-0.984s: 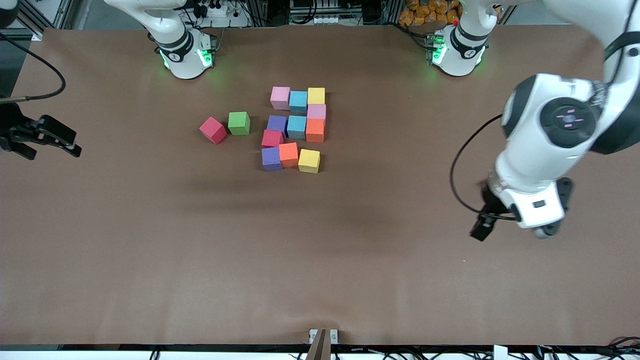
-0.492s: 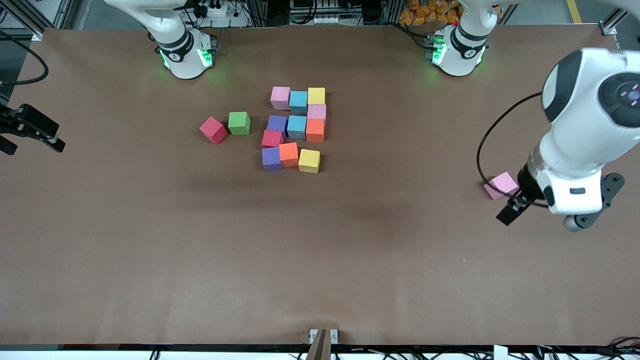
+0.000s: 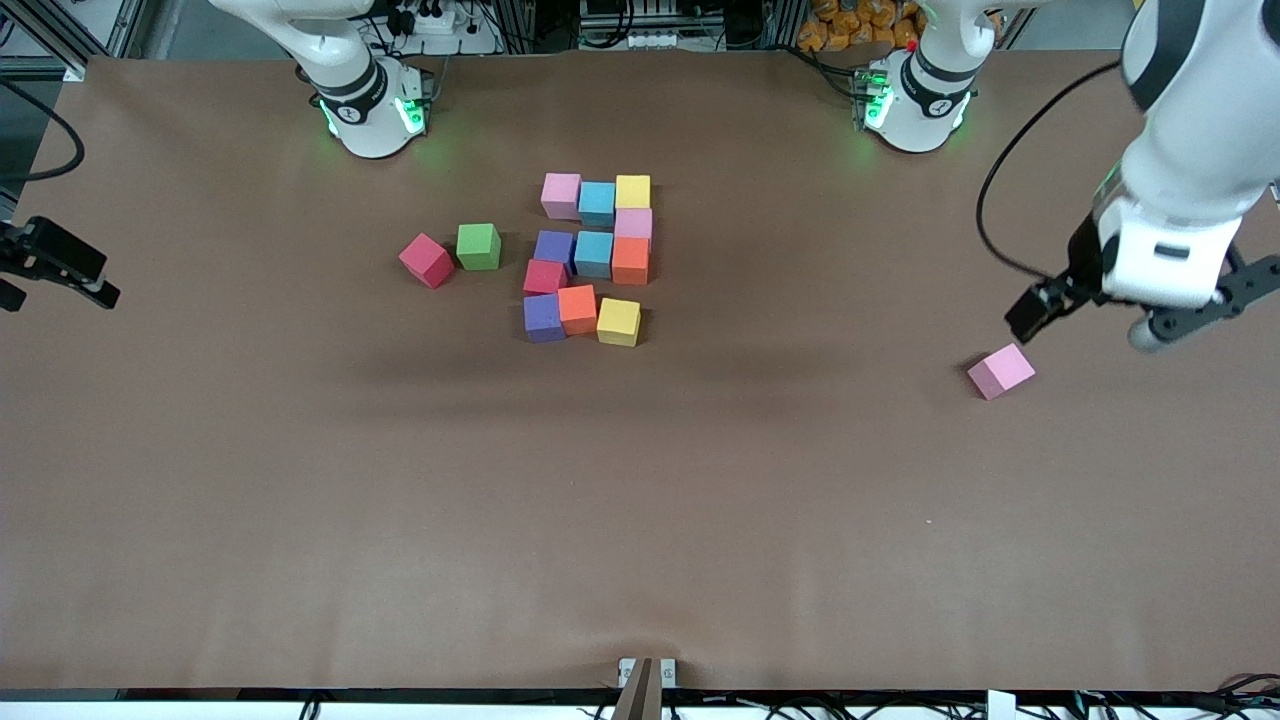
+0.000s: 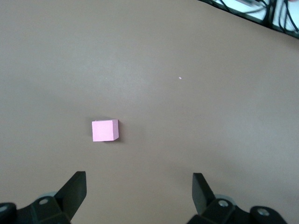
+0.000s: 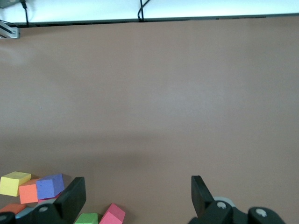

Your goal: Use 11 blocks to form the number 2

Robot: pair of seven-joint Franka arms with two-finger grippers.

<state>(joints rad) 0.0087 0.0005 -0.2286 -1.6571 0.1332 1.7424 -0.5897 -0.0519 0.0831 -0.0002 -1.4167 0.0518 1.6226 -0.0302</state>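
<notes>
From my station I see the number 2 [image 3: 593,257] laid out on the bench [image 3: 640,520], about midway between the two arm bases. Its eleven blocks mostly touch, but the lowest row is not tidy: the yellow block [image 3: 618,321] at its end sits slightly apart and turned, and the red block [image 3: 544,276] in the row above it is a little out of line.

The left claw [image 3: 1090,310] hangs in the air over the left arm's end of the bench, well apart from the number 2. Its fingers are spread wide and hold nothing. A loose pink cube [image 3: 1000,371] lies on the bench almost under it, not touching it. The right claw [image 3: 55,272] is at the right arm's end of the bench, also fully open and empty; this arm waits.

Two more spare cubes, a green cube [image 3: 478,246] and a second red cube [image 3: 426,260], rest close beside the number 2, on the side toward the right arm.

My worry is this: the figure looks complete, so any further reach to it is a risk. If a claw comes down to straighten the yellow block, its open fingers may push the neighbours, because the blocks are packed tightly. An arm passing low could also knock the green cube into the figure. The dangling cable by the left claw could drag the pink cube.
</notes>
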